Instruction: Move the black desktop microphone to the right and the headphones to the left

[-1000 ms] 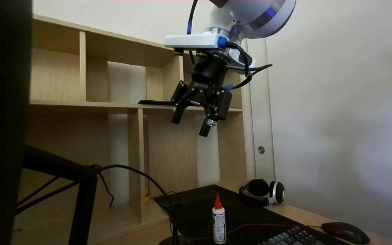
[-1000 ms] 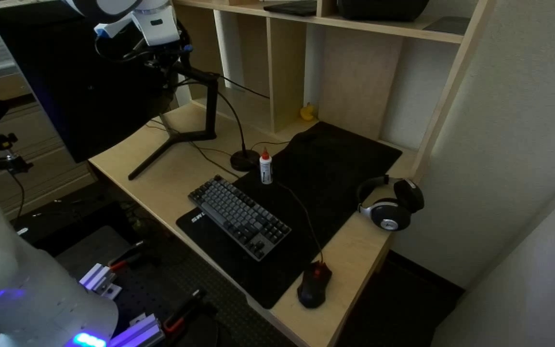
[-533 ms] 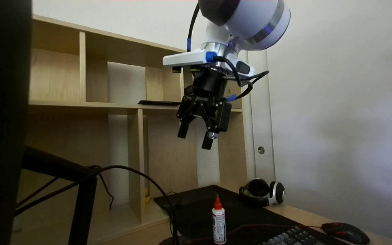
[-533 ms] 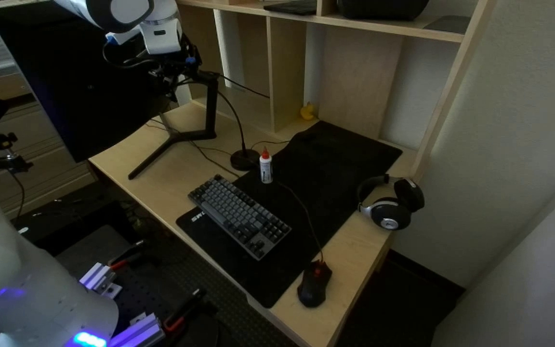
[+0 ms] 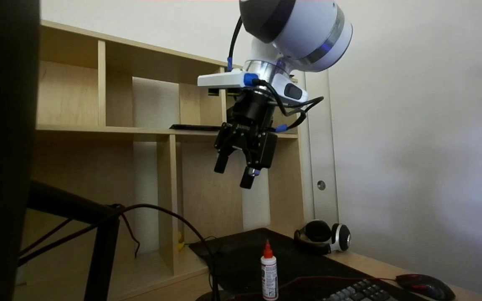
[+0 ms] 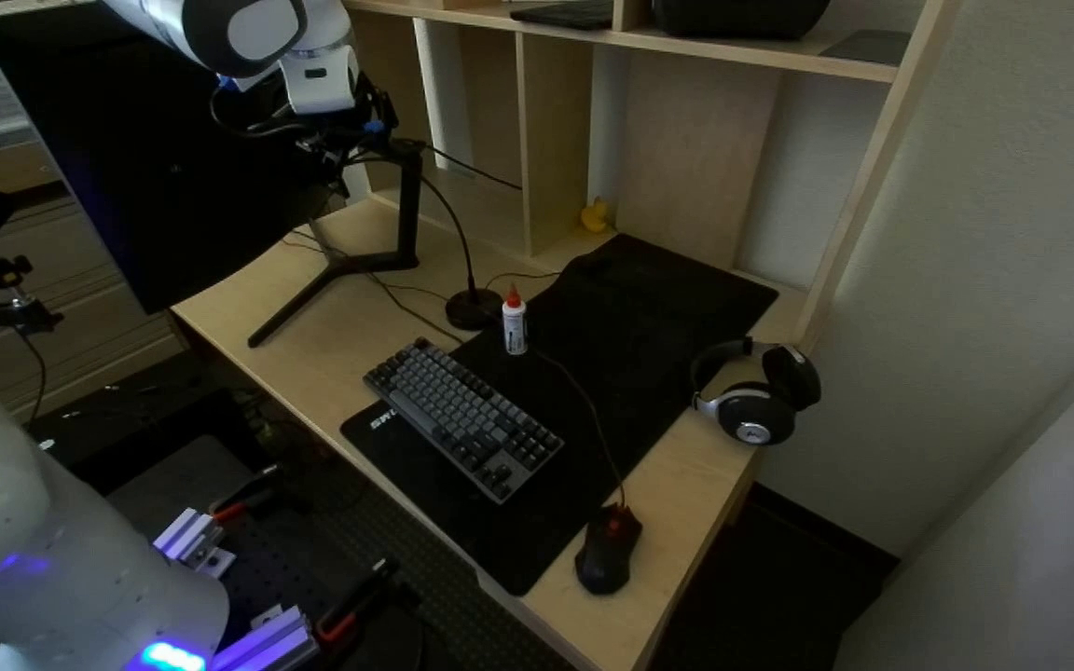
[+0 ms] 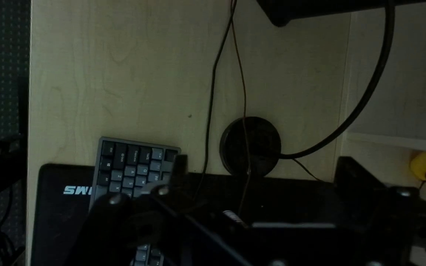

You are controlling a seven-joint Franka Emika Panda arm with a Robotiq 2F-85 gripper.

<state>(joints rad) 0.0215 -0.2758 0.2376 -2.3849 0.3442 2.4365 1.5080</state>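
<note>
Up high over the desk (image 6: 681,485), the gripper (image 5: 234,172) hung with its two fingers spread wide and nothing between them. In the wrist view, the round foot of the black desktop microphone (image 7: 264,136) showed below the gap between the fingers, a bit toward twelve o'clock, and its bendy neck (image 7: 368,92) curved off toward two o'clock. A thin cord (image 7: 244,92) seemed to lie across the foot. So the job, I think, was at its first part: getting to the microphone, with no grab made yet. The next move called for coming down slowly, putting one finger on each side of the thin neck, and squeezing softly. Then the microphone had to go right, which I took to mean three o'clock in an exterior view. In that view, the white bottle (image 6: 515,331) stood near the foot, at four o'clock, so a bump could have knocked it over. The keyboard (image 6: 462,419) lay at six o'clock. Far off, between three and four o'clock, the headphones (image 6: 754,405) sat at the desk's edge; their trip left, I guessed, came second.
</note>
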